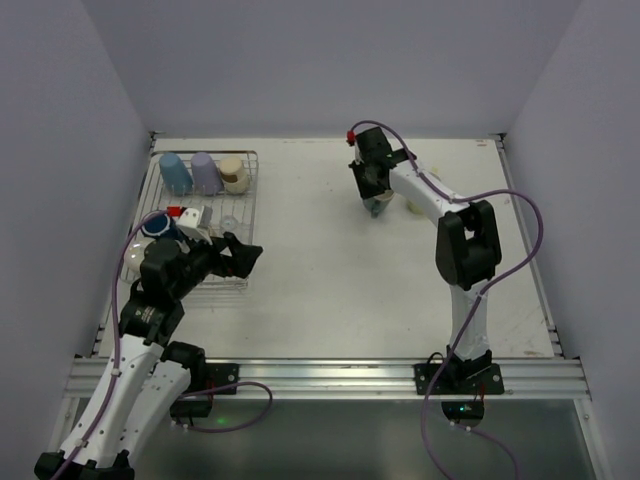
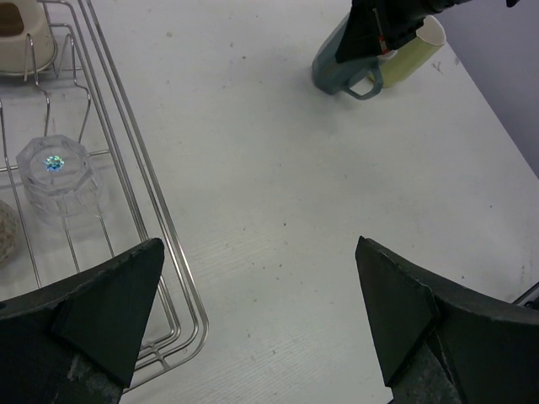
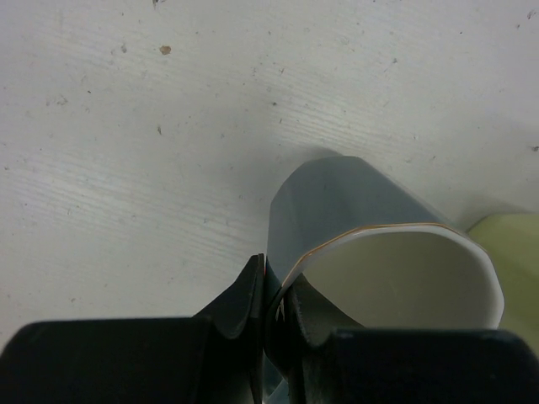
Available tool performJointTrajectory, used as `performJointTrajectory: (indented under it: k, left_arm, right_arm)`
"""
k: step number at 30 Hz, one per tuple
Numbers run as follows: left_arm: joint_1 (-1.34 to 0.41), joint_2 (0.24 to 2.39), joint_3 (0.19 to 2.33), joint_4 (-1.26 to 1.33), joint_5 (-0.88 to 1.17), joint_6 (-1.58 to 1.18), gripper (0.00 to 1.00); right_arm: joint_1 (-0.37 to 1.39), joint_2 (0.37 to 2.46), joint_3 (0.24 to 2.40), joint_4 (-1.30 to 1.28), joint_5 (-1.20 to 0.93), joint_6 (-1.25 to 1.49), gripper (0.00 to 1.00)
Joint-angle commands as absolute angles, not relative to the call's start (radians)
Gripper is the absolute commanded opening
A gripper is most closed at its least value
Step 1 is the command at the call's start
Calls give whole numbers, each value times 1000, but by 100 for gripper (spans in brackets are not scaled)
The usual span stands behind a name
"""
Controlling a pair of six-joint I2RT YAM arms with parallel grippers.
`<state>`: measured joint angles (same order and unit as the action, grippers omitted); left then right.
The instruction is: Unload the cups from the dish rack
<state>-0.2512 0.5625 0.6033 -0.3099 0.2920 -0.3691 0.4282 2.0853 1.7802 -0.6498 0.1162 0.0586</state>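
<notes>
The silver wire dish rack stands at the left. It holds a light blue cup, a lavender cup, a beige cup, a navy cup and a tiny clear glass. My left gripper is open and empty over the rack's near right corner. The clear glass is behind it, slightly to the left. My right gripper is shut on the wall of a grey cup, one finger inside, at the table's back middle. A pale yellow-green cup lies right beside it.
The grey cup and the yellow-green cup show far off in the left wrist view, under my right arm. The beige cup is at the rack's far end. Walls close the table on three sides.
</notes>
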Motion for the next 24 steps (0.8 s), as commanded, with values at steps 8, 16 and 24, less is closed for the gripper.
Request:
performJointTrajectory:
  k: [8,16,24]
  left_arm:
    - [-253,546,624,-345,72,-371,100]
    - [-252,575,715,-468,-198,-426,100]
    - [-252,545,798,-607,-599,-482,100]
  right_arm:
    - [416,2004,1821,-614,124,40,58]
    - [416,1772,1645,-500,6,132,85]
    - [419,1441,1272,-203,-239,225,99]
